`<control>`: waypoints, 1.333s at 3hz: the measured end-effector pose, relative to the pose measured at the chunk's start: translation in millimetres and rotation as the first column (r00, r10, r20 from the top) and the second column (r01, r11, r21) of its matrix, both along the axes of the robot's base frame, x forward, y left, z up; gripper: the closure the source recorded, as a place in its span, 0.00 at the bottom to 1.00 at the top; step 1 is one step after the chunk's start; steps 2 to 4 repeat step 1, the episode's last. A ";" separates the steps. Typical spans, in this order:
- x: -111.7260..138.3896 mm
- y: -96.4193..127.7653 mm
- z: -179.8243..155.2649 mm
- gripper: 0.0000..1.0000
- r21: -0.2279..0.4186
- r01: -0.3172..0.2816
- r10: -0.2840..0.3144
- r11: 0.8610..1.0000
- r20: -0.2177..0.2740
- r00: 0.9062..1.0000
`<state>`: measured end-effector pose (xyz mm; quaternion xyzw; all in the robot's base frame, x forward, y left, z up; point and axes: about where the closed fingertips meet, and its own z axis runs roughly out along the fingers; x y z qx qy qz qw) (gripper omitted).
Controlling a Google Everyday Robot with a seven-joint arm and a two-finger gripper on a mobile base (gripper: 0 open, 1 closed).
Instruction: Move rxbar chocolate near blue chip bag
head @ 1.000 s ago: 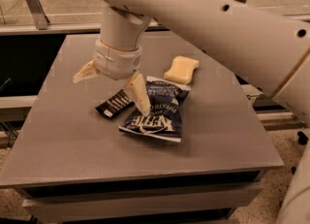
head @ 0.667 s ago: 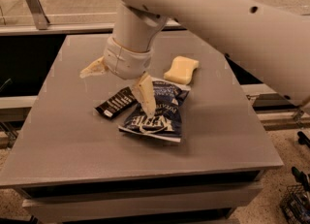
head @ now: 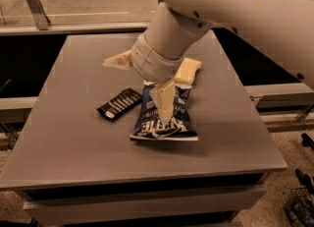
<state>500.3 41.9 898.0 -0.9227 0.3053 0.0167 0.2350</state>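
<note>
The rxbar chocolate [head: 119, 103] is a small black wrapper lying flat on the grey table [head: 68, 147], left of centre. The blue chip bag [head: 180, 119] lies just to its right, a small gap apart. My gripper [head: 137, 92] hangs over the bag's upper left, fingers spread wide and empty. One finger [head: 116, 62] points left, above the table behind the bar. The other finger [head: 164, 104] points down in front of the bag and hides its middle.
A pale yellow sponge [head: 190, 70] lies behind the chip bag, partly hidden by my wrist. My arm crosses the upper right of the view. A metal rail [head: 73, 27] runs behind the table. The floor lies to the right of the table's edge.
My gripper has moved to the right, further over the chip bag, still open. The bar and sponge have not moved, but the bag has shifted a little to the right.
</note>
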 end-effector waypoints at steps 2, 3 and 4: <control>0.0 0.0 0.0 0.00 0.000 0.000 0.000 1.000 0.000 1.000; 0.0 0.0 0.0 0.00 0.000 0.000 0.000 1.000 0.000 1.000; 0.0 0.0 0.0 0.00 0.000 0.000 0.000 1.000 0.000 1.000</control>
